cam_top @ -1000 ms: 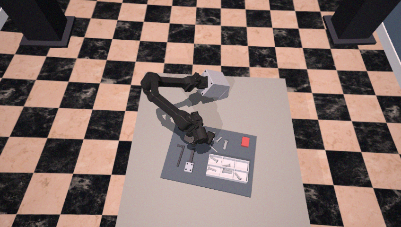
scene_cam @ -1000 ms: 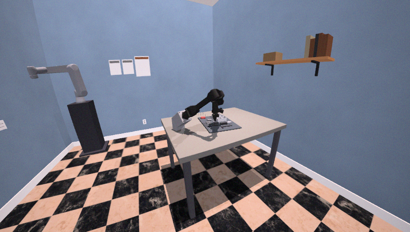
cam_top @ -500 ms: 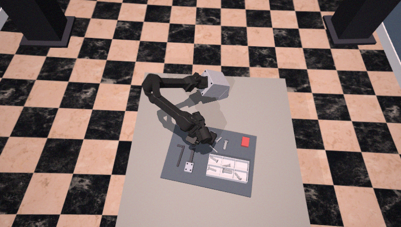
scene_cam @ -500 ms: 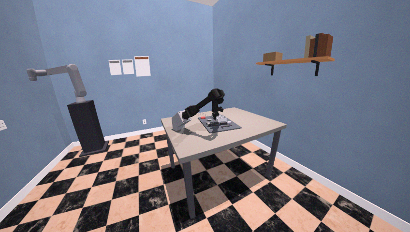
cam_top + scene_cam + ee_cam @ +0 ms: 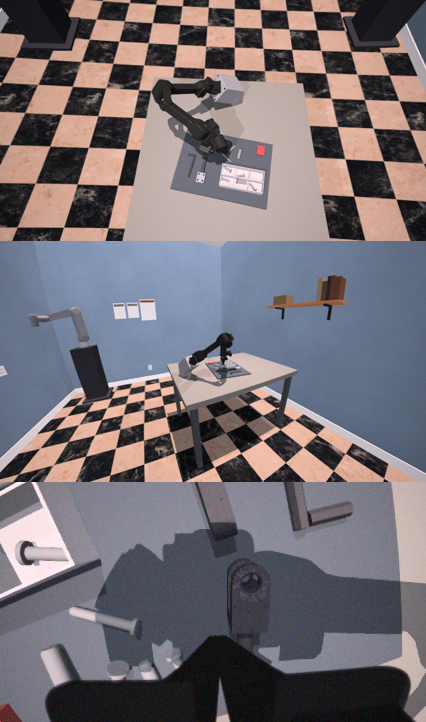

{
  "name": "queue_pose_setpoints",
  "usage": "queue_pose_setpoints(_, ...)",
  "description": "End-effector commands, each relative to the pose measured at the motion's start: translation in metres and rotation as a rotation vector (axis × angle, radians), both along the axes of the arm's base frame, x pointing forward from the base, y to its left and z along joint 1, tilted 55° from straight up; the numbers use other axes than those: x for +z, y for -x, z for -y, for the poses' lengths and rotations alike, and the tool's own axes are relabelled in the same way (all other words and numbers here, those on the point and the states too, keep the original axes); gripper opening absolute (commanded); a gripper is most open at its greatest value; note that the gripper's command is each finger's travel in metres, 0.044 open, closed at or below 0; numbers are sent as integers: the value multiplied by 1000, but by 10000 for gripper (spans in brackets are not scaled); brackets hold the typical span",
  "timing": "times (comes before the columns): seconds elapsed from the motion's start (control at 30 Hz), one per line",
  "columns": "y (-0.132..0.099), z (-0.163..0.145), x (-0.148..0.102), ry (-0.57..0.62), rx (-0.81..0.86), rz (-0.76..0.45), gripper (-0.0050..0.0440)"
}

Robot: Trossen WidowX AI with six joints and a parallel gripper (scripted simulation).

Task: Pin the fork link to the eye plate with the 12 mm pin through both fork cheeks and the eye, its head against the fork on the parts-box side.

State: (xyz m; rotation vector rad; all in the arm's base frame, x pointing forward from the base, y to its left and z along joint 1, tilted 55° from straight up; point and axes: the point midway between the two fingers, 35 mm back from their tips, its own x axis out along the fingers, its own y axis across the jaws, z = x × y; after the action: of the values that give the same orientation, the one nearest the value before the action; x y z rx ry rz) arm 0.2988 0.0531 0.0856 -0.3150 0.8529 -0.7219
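I take this for a small robotics lab or training workshop. My own black arm [image 5: 182, 117] [image 5: 210, 349] is on a plain table [image 5: 278, 119] [image 5: 269, 369] with a compartmented parts box [image 5: 219, 182] [image 5: 230, 366], and a second, grey arm [image 5: 79, 323] tops a dark pedestal [image 5: 89, 372]. Wall sheets [image 5: 147, 311], too small to read, and a shelf [image 5: 304, 304] of what may be books [image 5: 336, 288] add an office touch.

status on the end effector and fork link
End effector shut, fingertips together. Fork link just ahead, bore without a pin. Loose headed pin lying off to one side.
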Motion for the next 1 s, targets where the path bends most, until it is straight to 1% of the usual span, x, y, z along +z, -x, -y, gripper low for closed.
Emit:
queue_pose_setpoints(0.0, -3, -4, 6, -13, 0, 21, -50)
queue_pose_setpoints(0.6, -1, 1, 1, -1, -1, 5, -50)
queue_pose_setpoints(0.97, -5, 8, -5, 0, -1, 4, -50)
